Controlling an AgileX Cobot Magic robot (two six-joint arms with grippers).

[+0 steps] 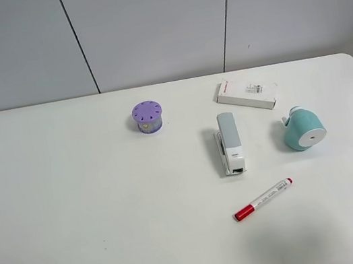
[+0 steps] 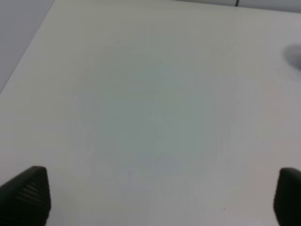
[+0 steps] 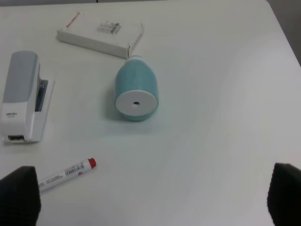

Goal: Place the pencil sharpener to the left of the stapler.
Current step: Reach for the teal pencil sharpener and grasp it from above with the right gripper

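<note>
The pencil sharpener (image 1: 303,130) (image 3: 136,88) lies on its side on the white surface (image 1: 73,205), to the right of the stapler (image 1: 230,143) (image 3: 22,96) in the exterior high view, apart from it and touching nothing. Its long axis runs roughly parallel to the stapler's. The flat white circular face points toward the near edge of the surface, and the narrow end with the small pale knob points toward the back wall, tilted slightly toward the stapler. The stapler lies lengthwise from far to near, grey upper arm uppermost and labelled end toward the near edge. A flat white box (image 1: 246,93) (image 3: 99,34) lies beyond the stapler's far end, slightly to its right. It is closed and its contents cannot be seen. A purple cylinder (image 1: 148,116) with holes in its top stands upright to the stapler's far left, well apart. What is inside it cannot be told. A white marker (image 1: 263,199) (image 3: 66,174) lies diagonally on the near side of the stapler, its red cap at the end nearer the front edge. The left gripper (image 2: 158,197) hangs over bare surface with its fingers (image 2: 28,195) spread wide and nothing between them. The right gripper (image 3: 153,195) faces the sharpener from the near side, fingers (image 3: 19,195) likewise spread wide and clear of every item.
</note>
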